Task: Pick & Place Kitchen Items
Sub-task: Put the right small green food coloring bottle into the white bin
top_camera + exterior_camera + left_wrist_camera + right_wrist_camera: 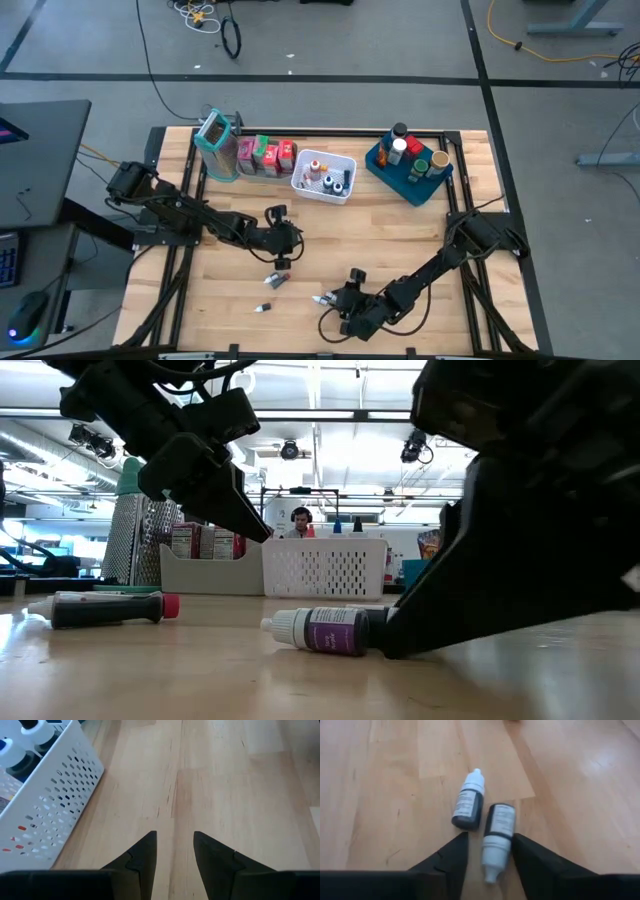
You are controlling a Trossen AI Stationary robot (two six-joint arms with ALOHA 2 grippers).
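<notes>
Two tiny dark bottles with white caps lie on their sides on the wooden table near its front edge. My right gripper [491, 851] is low over the table and open. Its fingers stand on either side of the nearer bottle [498, 837], whose cap points back at the wrist. The other bottle [468, 802] lies just beyond the fingertips. The low view shows a purple-labelled bottle [325, 630] beside my right gripper [400, 635]. My left gripper [175, 845] hangs open and empty above the table [296, 238], near the white mesh basket [45, 800]. My right gripper comes slanting down at the nearer bottle, fingers along its length. One finger [532, 857] stands right beside the bottle's side [510, 832], and I cannot tell whether they touch. A gap shows on the other side. The bottle lies flat on the table.
A dark tube with a red cap [105, 608] and a small bottle [263, 308] lie left of my right gripper. Along the far edge stand a grater [215, 140], a clear bin of cartons [265, 155], the basket [323, 177] and a blue tray of jars [410, 160].
</notes>
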